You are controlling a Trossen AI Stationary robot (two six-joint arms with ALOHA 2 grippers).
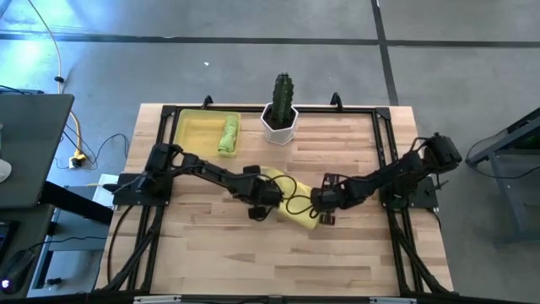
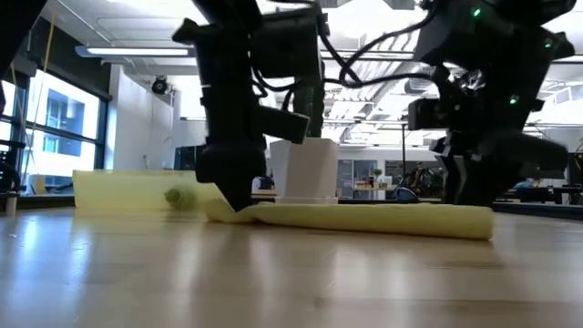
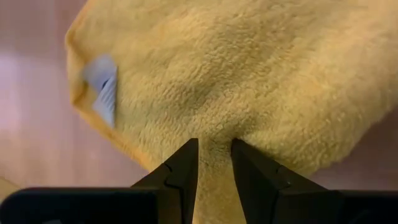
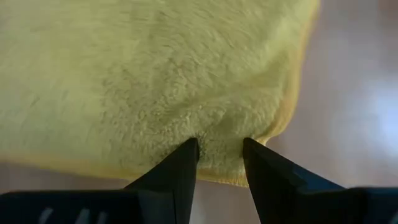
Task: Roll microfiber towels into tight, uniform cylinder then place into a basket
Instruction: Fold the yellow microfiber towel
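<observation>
Two dark robot arms reach in over the wooden table (image 1: 211,253), and both are busy with the soft pale yellow towel (image 1: 297,211) lying in the middle of it. The left gripper (image 3: 214,155) has its two fingers pinching a fold of fuzzy cloth near a small white tag (image 3: 102,93). The right gripper (image 4: 221,152) pinches the towel's edge close to a corner, on the other side. I think they hold both ends so the cloth stays straight and rolls up evenly.

From table height the yellow towel (image 2: 364,219) looks like a long, low, flat shape, so to me the rolling looks not yet begun.

The lime green towel (image 1: 229,133) is already rolled up and lies inside the shallow see-through yellow plastic basket (image 1: 196,135) at the far left of the table. A white pot with a green cactus (image 1: 281,110) stands just beside the basket.
</observation>
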